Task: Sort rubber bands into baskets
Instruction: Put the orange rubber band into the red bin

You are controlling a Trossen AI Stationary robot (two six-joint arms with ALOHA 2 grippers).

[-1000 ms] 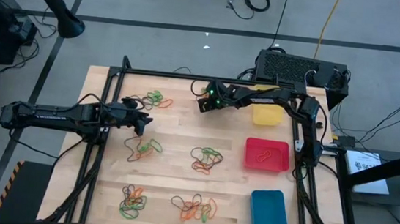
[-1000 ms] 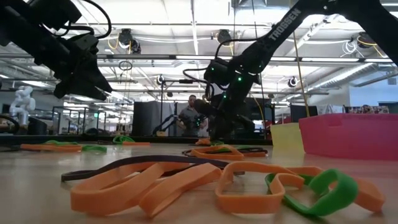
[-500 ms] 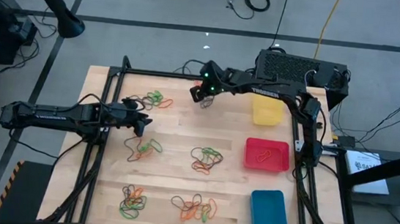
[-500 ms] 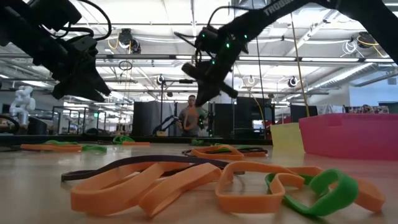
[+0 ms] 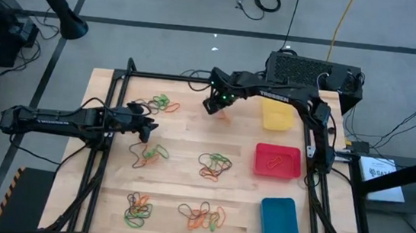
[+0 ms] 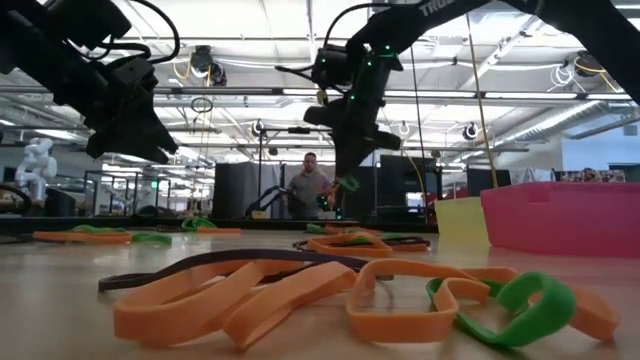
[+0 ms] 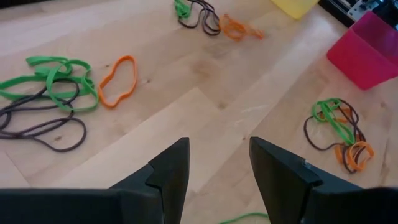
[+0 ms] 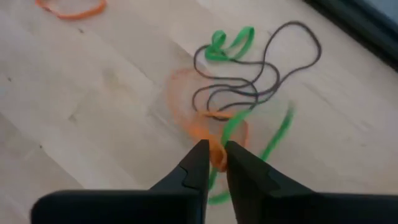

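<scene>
The right gripper (image 8: 213, 163) hangs above the far middle of the table (image 5: 190, 141), its fingers (image 8: 193, 168) nearly together with an orange rubber band (image 8: 216, 153) pinched between the tips (a green band (image 8: 273, 134) dangles blurred alongside). The left gripper (image 7: 214, 165), fingers apart and empty, waits over the table's left side. Yellow basket (image 5: 277, 119) sits nearby.
</scene>
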